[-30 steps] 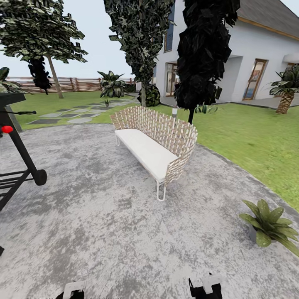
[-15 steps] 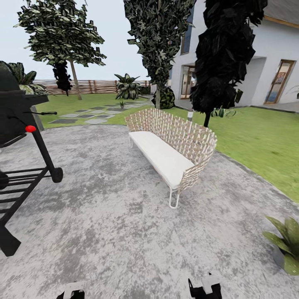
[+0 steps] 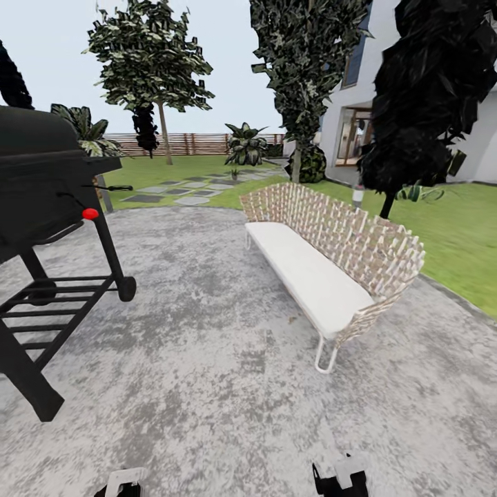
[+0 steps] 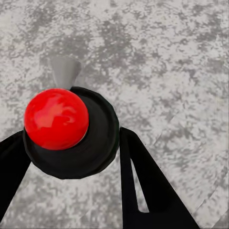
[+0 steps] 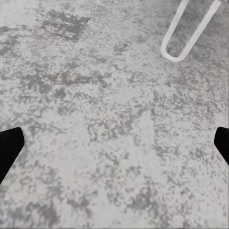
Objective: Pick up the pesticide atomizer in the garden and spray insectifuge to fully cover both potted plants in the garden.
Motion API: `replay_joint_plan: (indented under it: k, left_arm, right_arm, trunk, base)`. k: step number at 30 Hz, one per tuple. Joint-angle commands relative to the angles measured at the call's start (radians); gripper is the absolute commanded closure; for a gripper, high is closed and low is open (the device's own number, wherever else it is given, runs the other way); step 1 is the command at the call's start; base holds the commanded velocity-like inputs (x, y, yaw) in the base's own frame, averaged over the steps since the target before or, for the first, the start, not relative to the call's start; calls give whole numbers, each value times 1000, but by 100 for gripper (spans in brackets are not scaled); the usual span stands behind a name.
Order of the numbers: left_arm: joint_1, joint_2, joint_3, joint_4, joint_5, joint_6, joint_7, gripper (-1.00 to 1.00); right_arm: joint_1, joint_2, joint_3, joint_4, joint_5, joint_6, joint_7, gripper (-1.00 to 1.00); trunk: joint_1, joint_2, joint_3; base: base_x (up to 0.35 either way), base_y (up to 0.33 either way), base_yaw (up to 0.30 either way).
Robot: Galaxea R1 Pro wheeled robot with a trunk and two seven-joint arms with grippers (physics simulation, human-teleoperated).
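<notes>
In the left wrist view a black round atomizer (image 4: 71,143) with a red ball top and a small grey nozzle sits between my left gripper's (image 4: 71,162) black fingers (image 4: 143,186), above speckled paving. That gripper is shut on it. My right gripper (image 5: 114,148) is open, its fingertips wide apart over bare paving. Both grippers' tops, the left gripper (image 3: 124,483) and the right gripper (image 3: 342,476), peek in at the head view's lower edge. Far off by the stepping stones (image 3: 179,193) stands a small low green plant (image 3: 235,172); its pot is too small to make out.
A black grill (image 3: 48,228) with a red knob stands close on the left. A woven sofa (image 3: 324,262) with a white cushion stands right of centre; its white leg loop (image 5: 188,31) is near my right gripper. Lawn, trees, a brown slat fence (image 3: 200,143) and a white house lie beyond.
The camera has turned left, so the whole scene slid right. The leafy potted plant at the lower right has left the view, and more of the grill has come in.
</notes>
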Motion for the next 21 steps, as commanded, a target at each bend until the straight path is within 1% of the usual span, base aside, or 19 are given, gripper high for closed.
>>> replay_joint_plan:
  k: [1,5,7,13,21]
  left_arm:
    - [-1,0,-2,1,9,-2,-5,100]
    - [-1,0,-2,1,9,-2,-5,100]
    - [-1,0,-2,1,9,-2,-5,100]
    - [-1,1,-2,1,9,-2,-5,100]
    - [-1,2,-2,1,9,-2,-5,100]
  right_arm:
    - [-1,0,8,1,5,-1,-10,-100]
    - [-1,0,8,1,5,-1,-10,-100]
    - [-1,-1,8,1,4,-1,-11,-100]
    - [-1,-1,6,1,1,-1,-13,-100]
    - [-1,-1,6,1,2,0,-12,-100]
  trunk:
    - [0,0,-1]
    - [0,0,-1]
    - [0,0,-1]
    - [0,0,-1]
    - [0,0,-1]
  base:
    - [316,153,280]
    - [313,157,272]
    - [311,159,133]
    - [311,148,20]
    - [318,105,0]
